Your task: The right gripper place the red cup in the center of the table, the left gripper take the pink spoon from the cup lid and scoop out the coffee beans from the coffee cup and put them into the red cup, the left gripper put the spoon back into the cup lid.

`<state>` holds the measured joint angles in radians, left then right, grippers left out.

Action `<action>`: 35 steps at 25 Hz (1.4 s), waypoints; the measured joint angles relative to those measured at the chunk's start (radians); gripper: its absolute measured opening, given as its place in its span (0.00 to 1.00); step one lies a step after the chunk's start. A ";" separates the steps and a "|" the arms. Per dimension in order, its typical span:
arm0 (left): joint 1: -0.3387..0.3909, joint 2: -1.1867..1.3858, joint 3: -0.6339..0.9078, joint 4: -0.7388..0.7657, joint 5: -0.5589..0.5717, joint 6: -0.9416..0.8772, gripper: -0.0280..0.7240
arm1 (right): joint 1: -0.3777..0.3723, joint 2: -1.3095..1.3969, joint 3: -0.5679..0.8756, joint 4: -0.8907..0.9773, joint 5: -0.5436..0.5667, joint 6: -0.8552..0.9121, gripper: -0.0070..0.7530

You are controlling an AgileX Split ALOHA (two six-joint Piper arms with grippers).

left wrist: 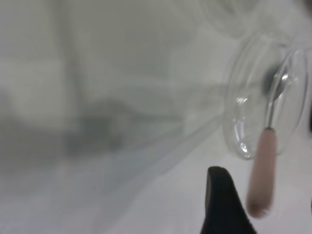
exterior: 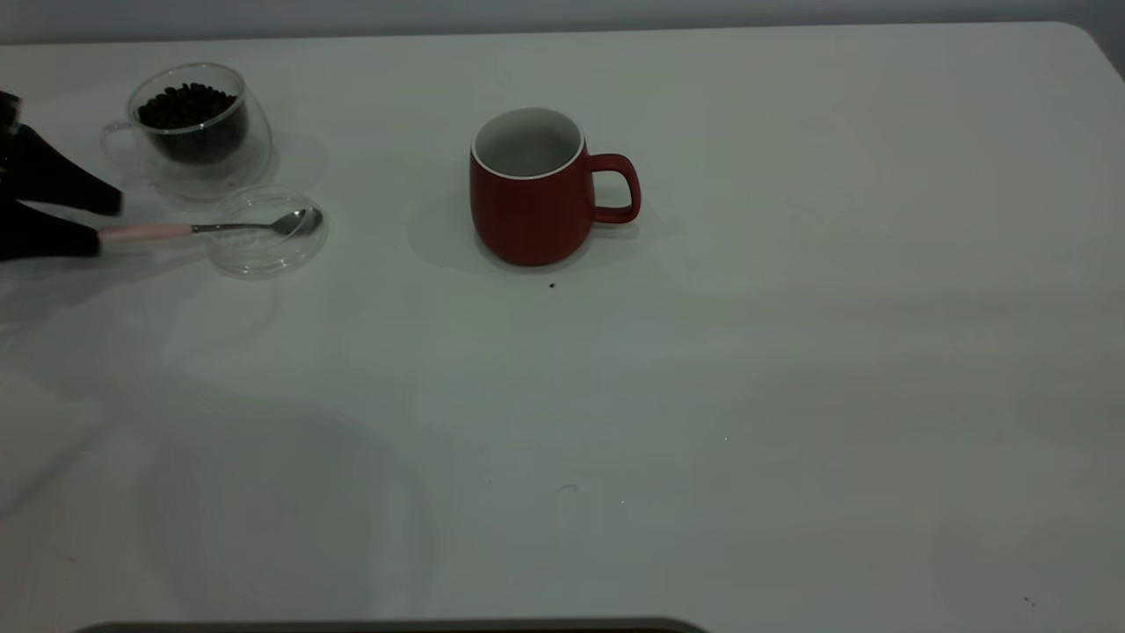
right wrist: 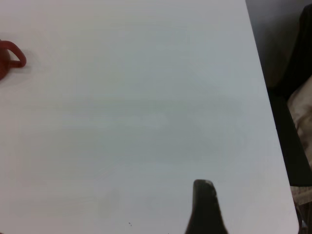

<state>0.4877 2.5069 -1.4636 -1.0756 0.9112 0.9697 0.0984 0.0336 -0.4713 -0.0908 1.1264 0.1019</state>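
The red cup (exterior: 536,189) stands upright mid-table with its handle (right wrist: 12,56) to the right. At the far left, the coffee cup (exterior: 193,123) holds coffee beans (exterior: 186,104). In front of it lies the cup lid (exterior: 268,233). The pink spoon (exterior: 145,232) rests with its metal bowl on the lid and its handle (left wrist: 263,170) pointing left. My left gripper (exterior: 104,221) is open, with the end of that handle between its fingers (left wrist: 222,200). My right gripper (right wrist: 258,200) hangs open over bare table (exterior: 703,396) far right of the red cup, one finger showing.
A small dark speck (exterior: 552,285) lies just in front of the red cup. The table's right edge (right wrist: 265,97) runs close to my right gripper, with dark furniture (right wrist: 297,73) beyond it. A dark strip (exterior: 395,626) borders the table's near edge.
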 joint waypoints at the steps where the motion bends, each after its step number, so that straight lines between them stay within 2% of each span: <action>1: 0.013 -0.015 0.000 0.001 0.011 -0.007 0.69 | 0.000 0.000 0.000 0.000 0.000 0.000 0.77; 4: 0.053 -0.094 0.000 0.006 0.060 -0.075 0.69 | 0.000 0.000 0.000 0.000 0.000 0.000 0.77; 7: 0.061 -0.195 0.000 0.032 0.129 -0.136 0.69 | 0.000 0.000 0.000 0.000 0.000 0.000 0.77; 11: 0.035 -0.362 0.000 0.189 0.182 -0.271 0.69 | 0.000 0.000 0.000 0.000 0.000 0.000 0.77; 15: -0.039 -0.543 0.000 0.466 0.259 -0.477 0.69 | 0.000 0.000 0.000 0.000 0.000 0.000 0.77; 20: -0.188 -0.784 0.055 0.749 0.259 -0.673 0.69 | 0.000 0.000 0.000 0.000 0.000 0.000 0.77; 24: -0.307 -0.985 0.157 0.821 0.259 -0.703 0.69 | 0.000 0.000 0.000 0.000 0.000 0.000 0.77; 26: -0.341 -1.078 0.222 0.839 0.259 -0.707 0.69 | 0.000 0.000 0.000 0.000 0.000 0.000 0.77; 35: -0.355 -1.534 0.665 0.911 0.231 -0.729 0.69 | 0.000 0.000 0.000 0.000 0.000 0.000 0.77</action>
<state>0.1325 0.9730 -0.7981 -0.1648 1.1420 0.2409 0.0984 0.0336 -0.4713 -0.0908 1.1264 0.1019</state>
